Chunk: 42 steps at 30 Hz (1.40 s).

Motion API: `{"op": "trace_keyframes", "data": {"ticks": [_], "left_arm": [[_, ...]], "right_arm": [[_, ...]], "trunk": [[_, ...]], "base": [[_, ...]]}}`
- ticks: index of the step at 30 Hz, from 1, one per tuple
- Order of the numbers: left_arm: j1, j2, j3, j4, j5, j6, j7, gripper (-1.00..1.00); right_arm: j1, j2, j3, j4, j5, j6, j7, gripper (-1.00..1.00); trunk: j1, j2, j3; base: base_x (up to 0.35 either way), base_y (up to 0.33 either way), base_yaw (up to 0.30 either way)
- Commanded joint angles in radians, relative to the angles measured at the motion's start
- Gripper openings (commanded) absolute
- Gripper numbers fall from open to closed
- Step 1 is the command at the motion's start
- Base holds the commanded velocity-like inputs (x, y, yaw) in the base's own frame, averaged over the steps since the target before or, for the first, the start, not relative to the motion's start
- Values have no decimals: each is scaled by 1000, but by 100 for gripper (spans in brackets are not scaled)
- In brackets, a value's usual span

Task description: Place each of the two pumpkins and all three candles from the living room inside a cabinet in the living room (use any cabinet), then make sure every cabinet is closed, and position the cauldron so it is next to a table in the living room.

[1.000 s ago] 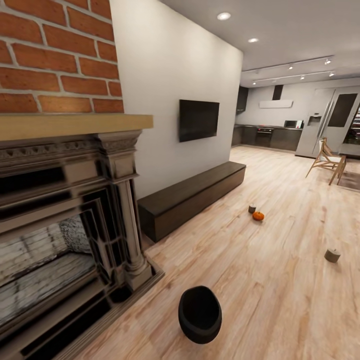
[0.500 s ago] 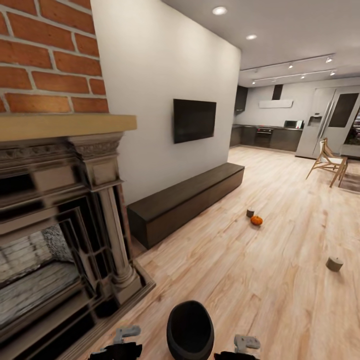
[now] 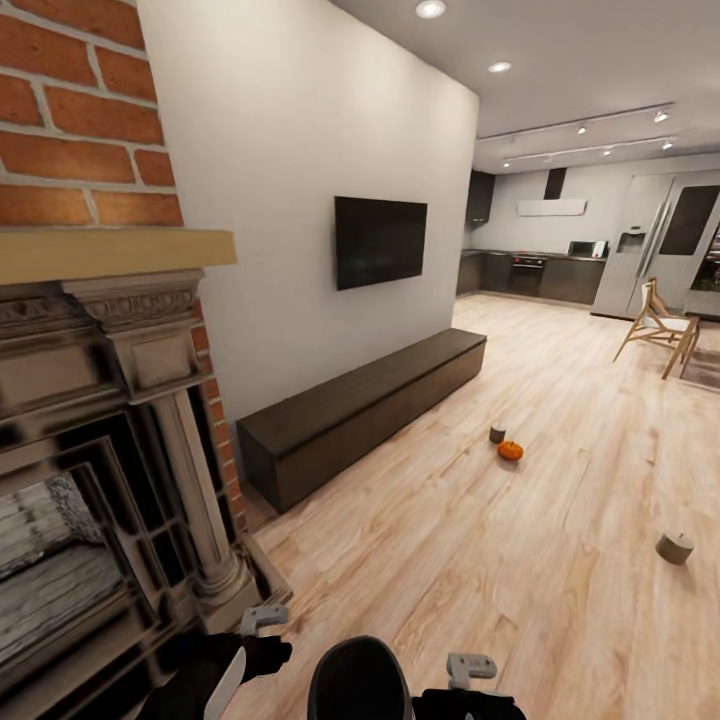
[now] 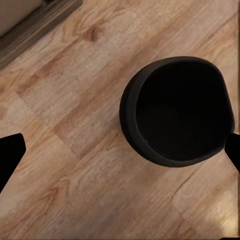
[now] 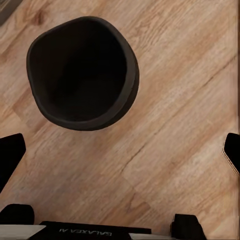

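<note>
Cauldron (image 3: 360,682) stands between both arms (fingers spread), fireplace (image 3: 100,480) beside it.

Both arms are black with pale grey bracket-like fittings near the wrists. The left arm (image 3: 215,675) has a white panel; the right arm (image 3: 470,700) carries inverted white "GALAXEA" lettering.

- One cauldron (image 3: 360,680), black, on the floor (image 3: 520,560).
- One pumpkin (image 3: 510,451), orange, on the floor.
- Two candles: one candle (image 3: 497,434) just beside the pumpkin, another candle (image 3: 675,547) well apart, toward the floor's right edge.
- One long dark cabinet (image 3: 360,410) along the wall.
- One fireplace (image 3: 100,480).
- One wall television (image 3: 380,241).
- One wooden chair (image 3: 655,325).
</note>
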Motion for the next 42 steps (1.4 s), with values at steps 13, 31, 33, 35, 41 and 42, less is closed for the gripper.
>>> {"op": "trace_keyframes", "data": {"ticks": [13, 31, 33, 35, 41, 42], "left_arm": [[-5, 0, 1, 11, 10, -5, 2, 100], [-3, 0, 1, 12, 9, -6, -5, 100], [-3, 0, 0, 12, 9, -7, -5, 100], [-3, 0, -1, 12, 8, -7, -6, 100], [-3, -1, -2, 13, 2, -33, -3, 100], [-3, -2, -3, 15, 1, -39, -3, 100]], "right_arm": [[-3, 11, 3, 61, -7, -48, -11, 100], [-194, 36, 3, 271, -108, -57, -128, 100], [-196, 36, 3, 281, -111, -68, -129, 100], [-197, 36, 4, 296, -114, -82, -130, 100], [-198, 36, 4, 317, -115, -94, -130, 100], [-198, 36, 4, 320, -115, -95, -130, 100]], "trunk": [[0, -1, -1], [23, -43, -20], [31, -57, -26], [39, -71, -32], [62, -113, -51], [66, -120, -54]], "base": [[67, -48, 0], [1, -1, 0], [0, 0, 0], [0, 0, 0], [0, 0, 0], [0, 0, 0]]}}
